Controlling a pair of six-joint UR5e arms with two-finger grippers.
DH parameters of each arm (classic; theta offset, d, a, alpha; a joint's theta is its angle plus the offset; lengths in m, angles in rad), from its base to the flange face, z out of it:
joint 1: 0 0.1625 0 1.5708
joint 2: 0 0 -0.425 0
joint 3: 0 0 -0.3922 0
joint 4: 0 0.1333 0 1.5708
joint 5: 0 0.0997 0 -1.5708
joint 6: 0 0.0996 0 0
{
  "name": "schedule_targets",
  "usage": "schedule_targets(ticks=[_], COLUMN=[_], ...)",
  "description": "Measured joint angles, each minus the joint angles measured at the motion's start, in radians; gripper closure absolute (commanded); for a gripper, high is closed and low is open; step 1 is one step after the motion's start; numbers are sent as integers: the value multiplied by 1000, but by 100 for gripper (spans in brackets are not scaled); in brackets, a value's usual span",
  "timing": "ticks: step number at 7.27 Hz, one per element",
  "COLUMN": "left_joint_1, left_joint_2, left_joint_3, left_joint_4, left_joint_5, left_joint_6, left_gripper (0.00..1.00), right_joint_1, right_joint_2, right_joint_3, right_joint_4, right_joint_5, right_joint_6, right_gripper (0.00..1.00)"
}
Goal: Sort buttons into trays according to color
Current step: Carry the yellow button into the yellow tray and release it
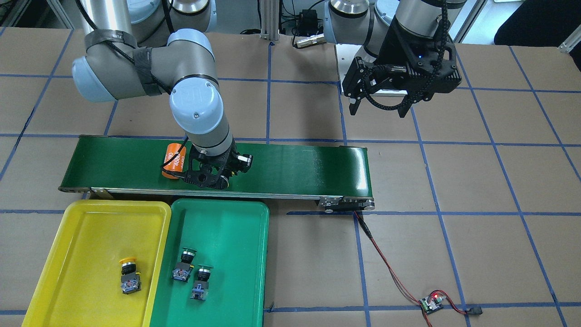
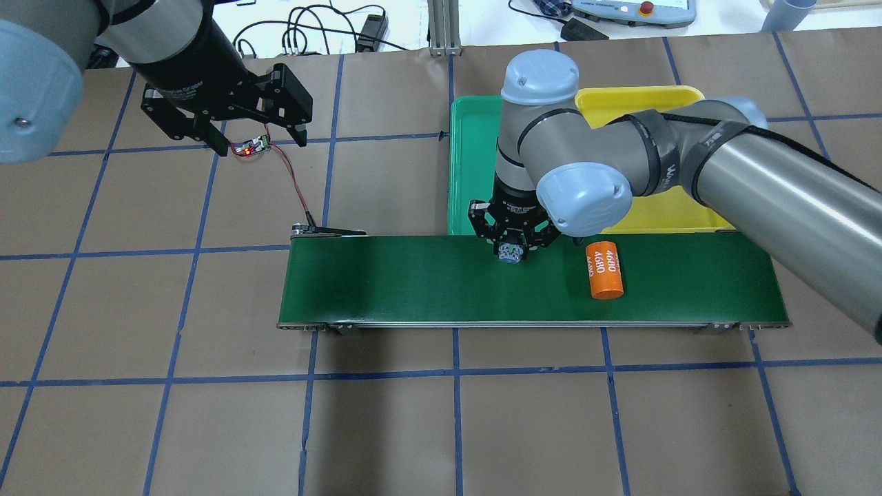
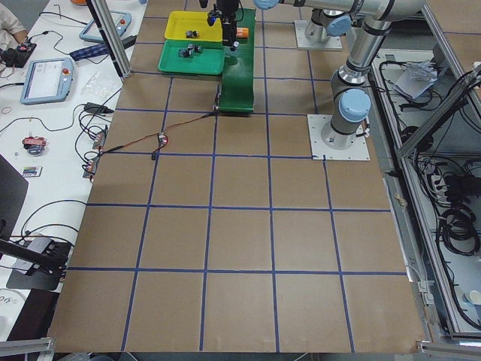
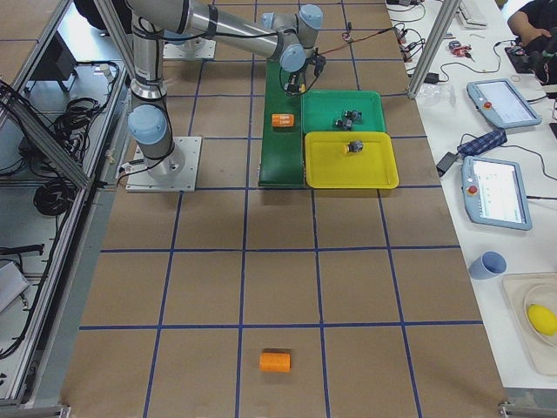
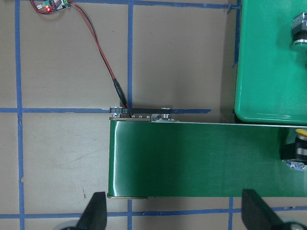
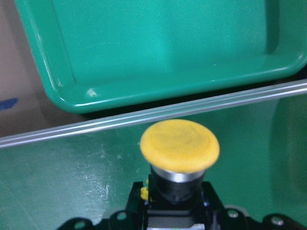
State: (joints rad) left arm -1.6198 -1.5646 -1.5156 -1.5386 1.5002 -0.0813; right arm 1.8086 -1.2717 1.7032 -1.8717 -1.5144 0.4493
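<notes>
My right gripper (image 2: 511, 251) is low over the dark-green conveyor belt (image 2: 413, 282), near its tray-side edge. It is shut on a yellow-capped button (image 6: 180, 146), which also shows in the overhead view (image 2: 510, 252). The yellow tray (image 1: 91, 210) holds one yellow-capped button (image 1: 129, 274). The green tray (image 1: 227, 206) holds two green-capped buttons (image 1: 184, 265) (image 1: 201, 282). My left gripper (image 2: 227, 141) is open and empty, raised above the table beyond the belt's other end.
An orange cylinder (image 2: 604, 269) with white numbers lies on the belt right beside my right gripper. A red-black cable runs from the belt's end to a small circuit board (image 1: 431, 303). Another orange cylinder (image 4: 275, 360) lies far off on the table.
</notes>
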Motion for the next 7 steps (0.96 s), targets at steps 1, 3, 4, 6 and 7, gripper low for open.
schedule_targets(ticks=[1, 3, 4, 6, 7], left_joint_1=[0, 0, 0, 0, 0], left_joint_2=[0, 0, -1, -2, -2], left_joint_3=[0, 0, 0, 0, 0], left_joint_4=[0, 0, 0, 0, 0], left_joint_5=[0, -1, 0, -1, -1], left_joint_6=[0, 0, 0, 0, 0], left_gripper=[0, 0, 0, 0, 0], right_joint_1=[-23, -146, -217, -315, -349], right_joint_2=[-4, 5, 23, 87, 127], right_joint_3=[-45, -92, -103, -125, -132], right_joint_4=[18, 2, -35, -126, -185], right_joint_5=[-44, -82, -87, -89, -90], right_joint_6=[-14, -94, -159, -285, -336], right_gripper=[100, 100, 100, 99, 86])
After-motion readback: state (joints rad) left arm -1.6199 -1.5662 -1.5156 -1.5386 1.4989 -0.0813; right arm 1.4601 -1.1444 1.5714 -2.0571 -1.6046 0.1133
